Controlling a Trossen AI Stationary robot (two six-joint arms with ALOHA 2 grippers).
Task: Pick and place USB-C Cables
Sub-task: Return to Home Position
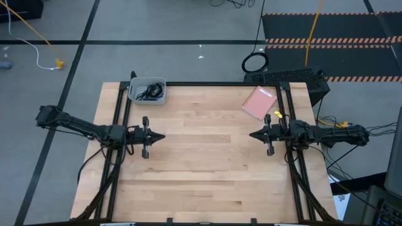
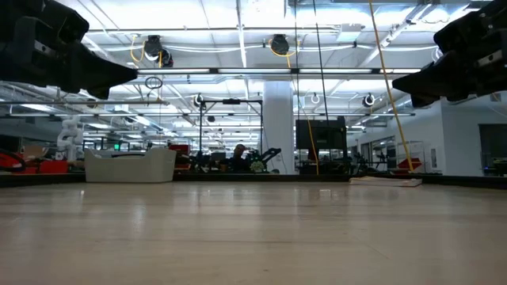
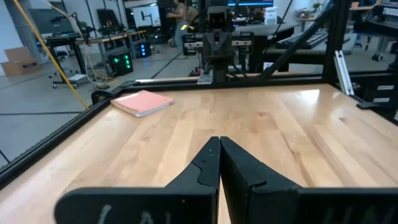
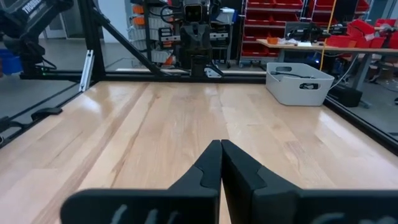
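Observation:
Black cables [image 1: 149,91] lie coiled inside a grey bin [image 1: 147,98] at the table's far left; in the right wrist view a bit of black cable [image 4: 306,86] shows over the bin's rim. I see no blue-purple cable. My left gripper [image 1: 162,136] hovers shut above the table's left middle, pointing toward the table's right edge; its fingertips [image 3: 219,140] meet. My right gripper [image 1: 252,134] hovers shut above the right middle, pointing toward the left edge, its fingertips [image 4: 220,144] together. Only the right one stands far from the bin.
A pink flat pad [image 1: 259,102] lies at the table's far right corner. A black frame [image 1: 220,83] runs along the table's far edge and sides. Bare wood [image 1: 207,157] spreads between the two grippers. A yellow cord [image 1: 312,31] runs over the floor beyond the table.

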